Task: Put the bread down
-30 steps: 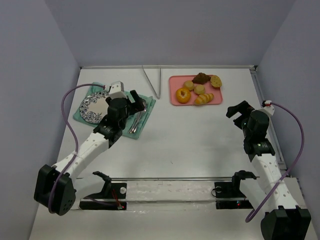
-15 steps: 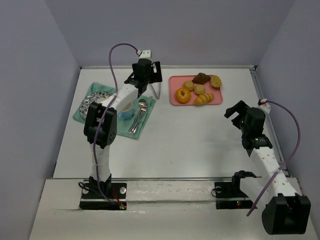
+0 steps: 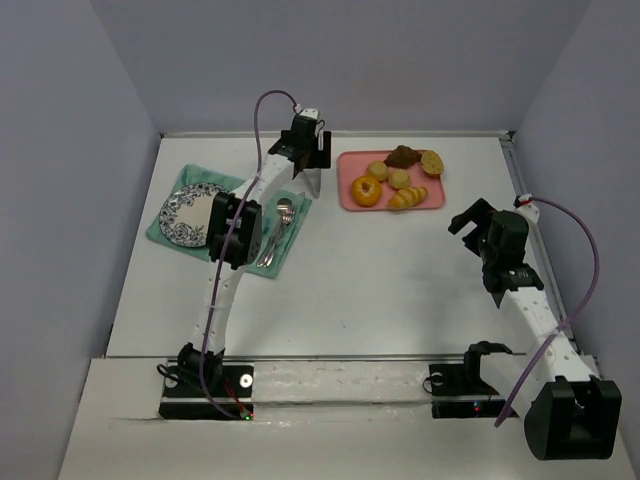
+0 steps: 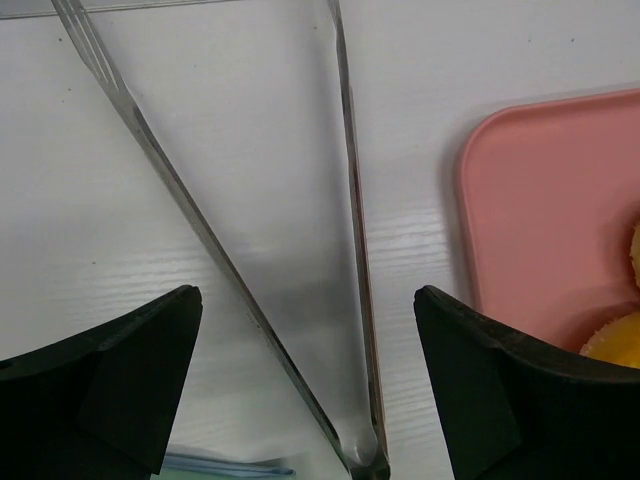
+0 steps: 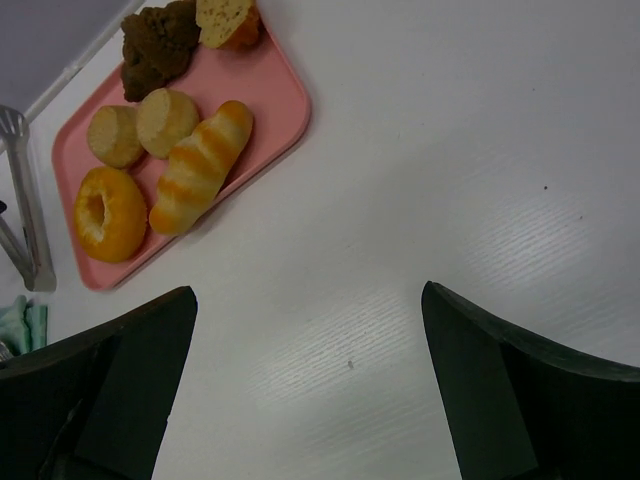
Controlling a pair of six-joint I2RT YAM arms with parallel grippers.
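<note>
Several breads lie on a pink tray (image 3: 350, 160) at the back: a ring-shaped orange one (image 3: 366, 190), a striped long roll (image 3: 407, 197), small rounds, a brown muffin (image 3: 403, 155). The right wrist view shows the tray (image 5: 270, 95), ring bread (image 5: 108, 213) and long roll (image 5: 200, 165). A patterned plate (image 3: 190, 215) sits on a teal cloth at the left. My left gripper (image 3: 308, 165) is open, hovering over metal tongs (image 4: 350, 250) left of the tray (image 4: 530, 200), with both tong arms between its jaws (image 4: 305, 380). My right gripper (image 3: 480, 225) is open and empty (image 5: 305, 380) over bare table, right of the tray.
A fork and spoon (image 3: 280, 225) lie on the teal cloth (image 3: 165, 235) beside the plate. The tongs' hinge end (image 3: 313, 190) points toward the cloth. Grey walls enclose the table on three sides.
My left arm has swung from above the plate and cloth to the back of the table, stretched out over the tongs. The right gripper has shifted only slightly.
</note>
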